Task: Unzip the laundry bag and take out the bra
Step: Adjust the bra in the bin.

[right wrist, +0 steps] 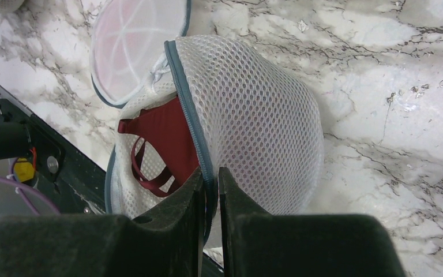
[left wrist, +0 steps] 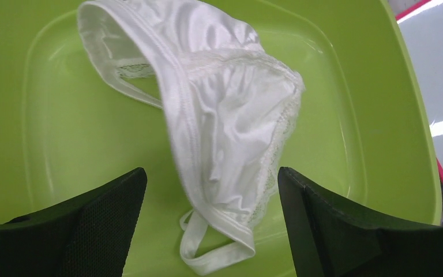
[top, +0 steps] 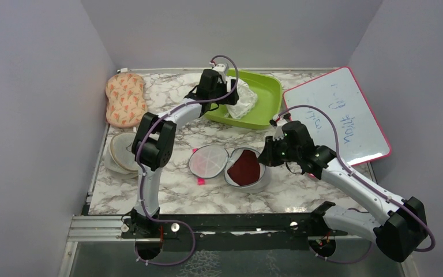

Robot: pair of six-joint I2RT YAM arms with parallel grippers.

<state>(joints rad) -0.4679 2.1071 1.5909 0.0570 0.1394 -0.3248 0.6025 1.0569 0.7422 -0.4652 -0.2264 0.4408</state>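
The laundry bag (top: 209, 161) lies open mid-table, its two white mesh halves side by side with a dark zip rim. A dark red bra (top: 244, 167) sits in the right half. In the right wrist view the mesh dome (right wrist: 254, 115) stands tilted, with the red bra (right wrist: 167, 138) showing inside. My right gripper (top: 268, 157) (right wrist: 210, 179) is shut on the bag's zip rim. My left gripper (top: 231, 92) (left wrist: 210, 190) is open over a green tray (left wrist: 63, 115), with a white bra (left wrist: 225, 115) lying between its fingers.
The green tray (top: 265, 92) stands at the back middle. A whiteboard (top: 340, 112) with a red rim lies at the right. A beige round mesh case (top: 121, 151) and a peach patterned pad (top: 126, 99) lie along the left wall. A pink tag (top: 201, 181) lies by the bag.
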